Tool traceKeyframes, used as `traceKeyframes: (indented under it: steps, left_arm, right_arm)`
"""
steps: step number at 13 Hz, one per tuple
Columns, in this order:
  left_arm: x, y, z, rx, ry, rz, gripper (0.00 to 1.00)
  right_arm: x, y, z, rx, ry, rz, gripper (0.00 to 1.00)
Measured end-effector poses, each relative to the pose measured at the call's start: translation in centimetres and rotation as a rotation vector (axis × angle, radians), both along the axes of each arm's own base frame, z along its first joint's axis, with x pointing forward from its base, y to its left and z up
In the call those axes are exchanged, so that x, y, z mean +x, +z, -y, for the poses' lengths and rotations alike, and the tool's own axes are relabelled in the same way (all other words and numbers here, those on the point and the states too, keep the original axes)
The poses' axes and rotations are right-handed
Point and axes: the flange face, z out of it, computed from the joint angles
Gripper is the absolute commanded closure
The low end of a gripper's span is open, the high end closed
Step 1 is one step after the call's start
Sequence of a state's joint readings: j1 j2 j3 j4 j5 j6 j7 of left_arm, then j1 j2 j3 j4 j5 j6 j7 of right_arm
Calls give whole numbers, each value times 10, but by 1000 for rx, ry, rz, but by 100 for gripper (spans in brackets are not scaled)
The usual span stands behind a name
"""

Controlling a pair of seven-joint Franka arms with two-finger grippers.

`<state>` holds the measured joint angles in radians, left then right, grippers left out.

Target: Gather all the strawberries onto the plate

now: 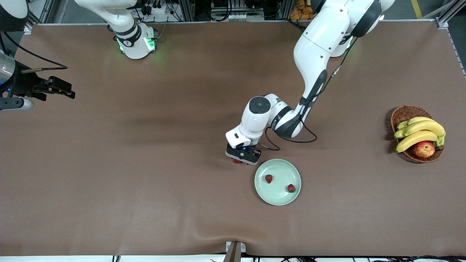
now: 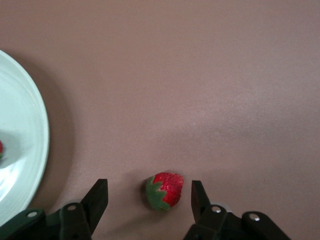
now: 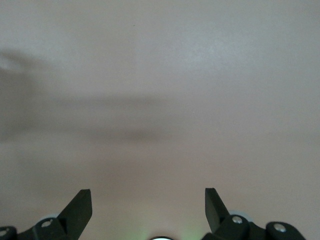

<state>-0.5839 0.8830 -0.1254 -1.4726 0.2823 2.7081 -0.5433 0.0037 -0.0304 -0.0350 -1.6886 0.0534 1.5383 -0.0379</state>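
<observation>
Brown matte cloth covers the table (image 1: pixel 145 145), on which the items stand as follows. Plate (image 1: pixel 277 182): round, pale mint-green, shallow rim, lying near the middle of the table; it carries two strawberries, one (image 1: pixel 268 178) toward the right arm's end of the dish and one (image 1: pixel 291 188) toward the left arm's end and slightly nearer the front camera, the pair well apart. Third strawberry (image 2: pixel 165 190): on the cloth just beside the plate's rim, on the side toward the right arm's end; it lies on its side, long axis flat to the table, green leafy cap turned toward the plate and red tip pointing away from it. Left gripper (image 1: pixel 243 157): lowered over this berry, fingers (image 2: pixel 96 198) standing on either side of it with a gap showing at each flank, spread and touching nothing, the berry nearer one finger than the other. Nothing lies between berry and plate. Right gripper (image 3: pixel 148 210): moving over bare cloth at the right arm's end of the table, fingers wide apart and holding nothing. Wicker basket (image 1: pixel 403 112): at the left arm's end, well apart from the plate, holding bananas (image 1: pixel 418 133) and a red-yellow apple (image 1: pixel 423 149).
</observation>
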Motion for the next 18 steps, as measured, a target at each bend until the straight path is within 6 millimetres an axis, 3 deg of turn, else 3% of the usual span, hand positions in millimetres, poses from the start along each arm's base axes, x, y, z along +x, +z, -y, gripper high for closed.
traceKeyframes:
  steps: [3,7,15,16,17,18]
  left_arm:
    - [-1,-10,1,-21,-4,11,31]
    - [-1,-15,2,-40,-7,23,39]
    - [-3,-15,4,-40,-11,22,45]
    - [-4,-16,5,-40,-13,22,50]
    - [-5,-17,6,-39,-15,21,61]
    - [-6,-17,6,-39,-16,20,81]
  right_arm:
    - [-5,11,2,-5,-32,-1,0]
    - [-15,44,18,-8,-65,14,0]
    - [-22,85,38,-22,-112,88,0]
    - [-22,87,40,-23,-114,93,0]
    - [-22,88,40,-23,-115,95,0]
    - [-22,88,39,-23,-113,96,0]
